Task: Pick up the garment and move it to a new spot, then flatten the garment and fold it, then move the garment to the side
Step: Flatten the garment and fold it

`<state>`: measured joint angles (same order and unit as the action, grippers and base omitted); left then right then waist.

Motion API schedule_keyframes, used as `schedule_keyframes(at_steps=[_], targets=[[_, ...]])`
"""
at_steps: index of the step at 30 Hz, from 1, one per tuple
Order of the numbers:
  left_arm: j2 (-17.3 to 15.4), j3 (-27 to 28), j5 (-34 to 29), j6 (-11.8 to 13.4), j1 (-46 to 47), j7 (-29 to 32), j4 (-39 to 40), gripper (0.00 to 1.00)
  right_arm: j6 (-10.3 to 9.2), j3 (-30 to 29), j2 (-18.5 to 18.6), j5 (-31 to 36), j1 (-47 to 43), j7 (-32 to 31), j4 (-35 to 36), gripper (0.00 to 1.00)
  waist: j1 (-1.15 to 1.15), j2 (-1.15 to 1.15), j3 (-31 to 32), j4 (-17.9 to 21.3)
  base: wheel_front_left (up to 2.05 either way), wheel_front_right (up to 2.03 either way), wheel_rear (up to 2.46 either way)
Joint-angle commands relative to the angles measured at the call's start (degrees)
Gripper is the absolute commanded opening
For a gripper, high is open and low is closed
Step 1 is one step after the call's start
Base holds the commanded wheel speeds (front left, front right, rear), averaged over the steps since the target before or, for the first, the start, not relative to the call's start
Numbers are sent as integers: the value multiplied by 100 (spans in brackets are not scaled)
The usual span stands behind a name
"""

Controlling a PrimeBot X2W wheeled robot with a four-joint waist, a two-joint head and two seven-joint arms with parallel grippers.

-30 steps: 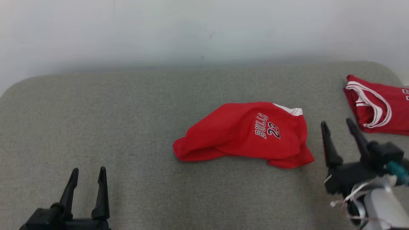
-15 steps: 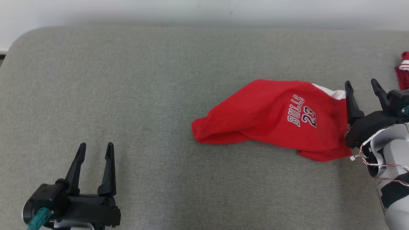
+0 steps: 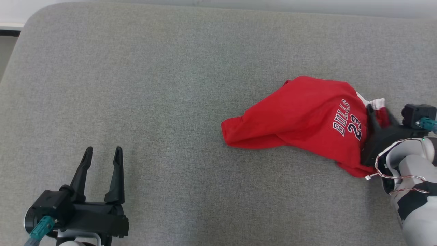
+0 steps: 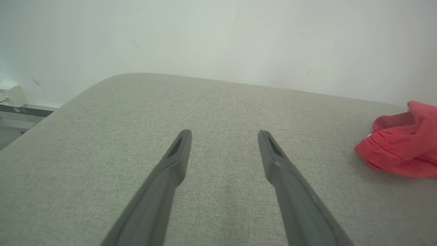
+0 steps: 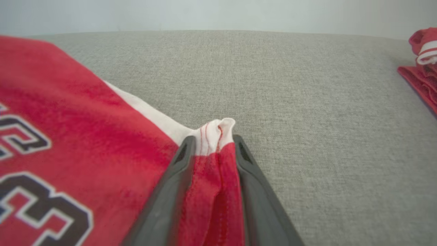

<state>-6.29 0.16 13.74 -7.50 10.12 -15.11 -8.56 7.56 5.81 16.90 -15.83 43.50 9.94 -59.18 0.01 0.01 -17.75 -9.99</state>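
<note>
Half a second earlier the right gripper (image 3: 377, 111) had stood just beside the garment (image 3: 300, 116) with its fingers apart. Now it had closed on the garment's white-trimmed corner (image 5: 211, 131). The head camera had dipped too, so the whole scene sat differently in its view.

The garment lay crumpled on the right part of the grey cushion (image 3: 153, 85), lettering up, with a fold of hem bunched between the dark fingers. The left gripper (image 3: 102, 153) rested well apart at the near left, fingers spread and holding nothing.

The grip looked slight to me. The cloth sat close to the fingertips, and a quick lift might let it slide out. Held by that one corner, the rest would likely hang in a rope or drag along the cushion, making the flattening harder. A second red garment (image 5: 420, 68) lay off to the right, and a swing that way could snag it.
</note>
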Motion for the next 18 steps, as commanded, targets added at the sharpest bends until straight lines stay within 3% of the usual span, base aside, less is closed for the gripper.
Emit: schedule_keyframes(at_steps=[1, 6, 11, 18], targets=[[-29, 13, -13, 4, 13, -3, -18, 100, -16, 33, 0, -54, -2, 31, -51, 0, -1, -1, 36, 26, 0, 0, 0], [-40, 23, -36, 4, -47, -3, -73, 100, -16, 317, 76, -190, 148, 337, 17, 0, -1, -1, 269, 61, 0, 0, 0], [-5, 135, -78, 4, -247, -3, -112, 100, -16, 698, -29, -251, 85, 516, 538, 0, -1, -1, 681, 122, 0, 0, 0], [26, 371, -139, 4, -611, -3, -103, 100, -16, 1291, -157, -258, -778, 519, 2537, 0, -1, -1, 1198, 279, 0, 0, 0]])
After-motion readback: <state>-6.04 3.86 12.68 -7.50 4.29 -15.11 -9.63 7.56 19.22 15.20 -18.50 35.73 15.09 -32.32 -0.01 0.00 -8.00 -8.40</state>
